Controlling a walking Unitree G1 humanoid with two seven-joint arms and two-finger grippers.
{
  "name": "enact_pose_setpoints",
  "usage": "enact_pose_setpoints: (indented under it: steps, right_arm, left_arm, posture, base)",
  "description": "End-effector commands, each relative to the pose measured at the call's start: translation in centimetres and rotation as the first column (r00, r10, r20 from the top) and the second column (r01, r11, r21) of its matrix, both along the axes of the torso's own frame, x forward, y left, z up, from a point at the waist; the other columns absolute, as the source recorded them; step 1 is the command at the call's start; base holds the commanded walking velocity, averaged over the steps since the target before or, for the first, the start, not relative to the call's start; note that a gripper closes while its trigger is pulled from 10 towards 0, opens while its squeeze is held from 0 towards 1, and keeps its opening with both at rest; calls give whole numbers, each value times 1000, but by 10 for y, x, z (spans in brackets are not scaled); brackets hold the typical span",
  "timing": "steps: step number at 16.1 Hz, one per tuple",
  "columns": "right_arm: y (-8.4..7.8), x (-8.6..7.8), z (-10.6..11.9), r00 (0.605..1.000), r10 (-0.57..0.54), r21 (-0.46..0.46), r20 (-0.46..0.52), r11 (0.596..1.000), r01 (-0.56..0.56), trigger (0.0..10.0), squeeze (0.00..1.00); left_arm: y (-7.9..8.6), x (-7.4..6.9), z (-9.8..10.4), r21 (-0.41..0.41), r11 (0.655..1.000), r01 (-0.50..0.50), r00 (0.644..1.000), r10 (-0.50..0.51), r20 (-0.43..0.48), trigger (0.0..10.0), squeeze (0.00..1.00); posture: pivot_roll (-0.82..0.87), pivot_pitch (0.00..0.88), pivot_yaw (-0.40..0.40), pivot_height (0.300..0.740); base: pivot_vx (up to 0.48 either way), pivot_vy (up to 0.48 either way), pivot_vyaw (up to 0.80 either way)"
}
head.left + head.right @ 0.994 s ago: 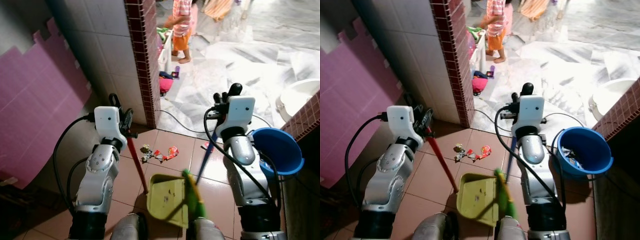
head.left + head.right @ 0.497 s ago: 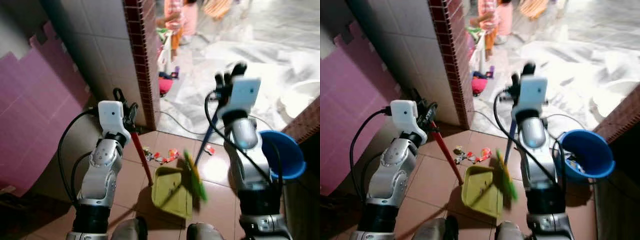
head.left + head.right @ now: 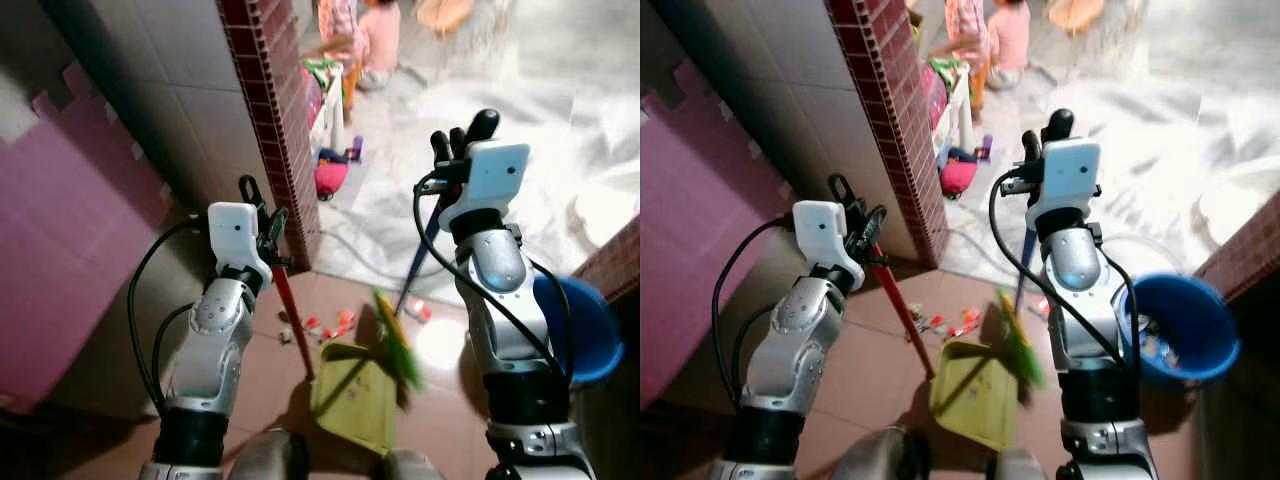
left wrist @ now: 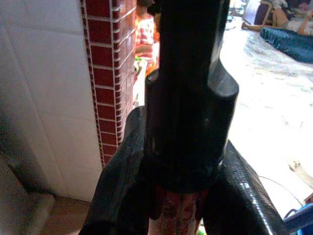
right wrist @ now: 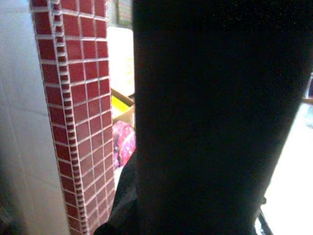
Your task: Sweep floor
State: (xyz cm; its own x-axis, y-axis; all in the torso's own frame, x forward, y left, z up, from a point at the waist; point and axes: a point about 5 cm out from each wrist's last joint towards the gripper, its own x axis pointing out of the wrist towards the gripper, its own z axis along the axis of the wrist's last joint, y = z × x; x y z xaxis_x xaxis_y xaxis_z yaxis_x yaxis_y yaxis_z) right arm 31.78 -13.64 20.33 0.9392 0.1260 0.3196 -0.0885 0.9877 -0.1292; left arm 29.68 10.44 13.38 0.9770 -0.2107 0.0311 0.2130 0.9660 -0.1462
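My left gripper (image 3: 262,225) is shut on the top of a red dustpan handle (image 3: 295,322). In the left wrist view its black fingers (image 4: 120,196) clasp that handle's black cap (image 4: 188,103). The yellow-green dustpan (image 3: 352,402) rests on the brown tiles between my arms. My right gripper (image 3: 455,140) is shut on a blue broom handle (image 3: 418,268); the green bristles (image 3: 398,342), blurred, hang at the dustpan's far right edge. Small scraps of litter (image 3: 335,322) lie on the tiles just beyond the dustpan.
A red-brick pillar edge (image 3: 272,130) and white tiled wall stand ahead on the left, a pink panel (image 3: 60,250) further left. A blue bucket (image 3: 580,335) sits at my right. Beyond lies bright marble floor with a cable (image 3: 355,255), a pink bundle (image 3: 330,178) and people (image 3: 358,30).
The camera has shifted. The green broom head has swung from over the dustpan's right side to its far right edge. Both grippers keep their hold.
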Motion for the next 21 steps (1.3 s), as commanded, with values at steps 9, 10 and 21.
enact_pose_setpoints:
  steps: [9, 10, 21]
  right_arm:
    - [12, -5, 17, 993, 56, -13, 105, 998, -55, 10000, 0]
    - [12, -5, 17, 992, 61, -20, 112, 998, -59, 10000, 0]
    - [13, -6, 12, 990, 71, -65, 120, 996, -64, 10000, 0]
  left_arm:
    - [2, 1, 8, -6, 1000, -10, 999, 10, 35, 10000, 0]
    - [2, 1, 7, -7, 1000, -11, 999, 12, 34, 10000, 0]
    - [16, 5, 6, 72, 985, -157, 986, 152, 70, 10000, 0]
  posture:
    - [-93, 124, 85, 740]
    - [-93, 123, 84, 740]
    - [-95, 130, 82, 740]
  base:
    - [438, 0, 0]
    - [461, 0, 0]
    - [242, 0, 0]
